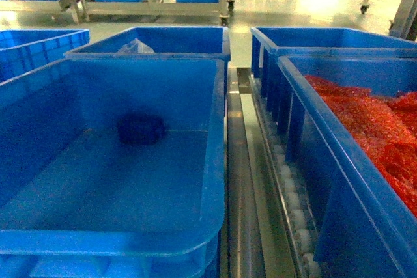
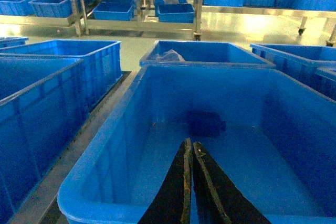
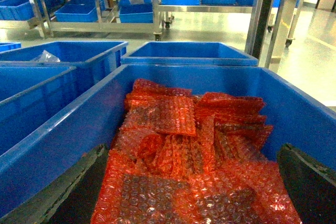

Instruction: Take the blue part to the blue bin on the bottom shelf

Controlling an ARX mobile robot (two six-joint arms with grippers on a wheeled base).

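Head view, one blue part [image 1: 141, 129], seemingly, several blue bins [image 1: 215, 161]

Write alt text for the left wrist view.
The left gripper, fingers pressed shut, is outside the blue bin, pointing at the dark blue part lying on the bin floor near the far wall. More blue crates sit around it, and metal racks stand behind.

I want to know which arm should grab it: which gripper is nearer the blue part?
Left. The left gripper, fingers closed, is outside the blue bin, well short of the blue part. The right gripper is open over the neighbouring crate's red bags.
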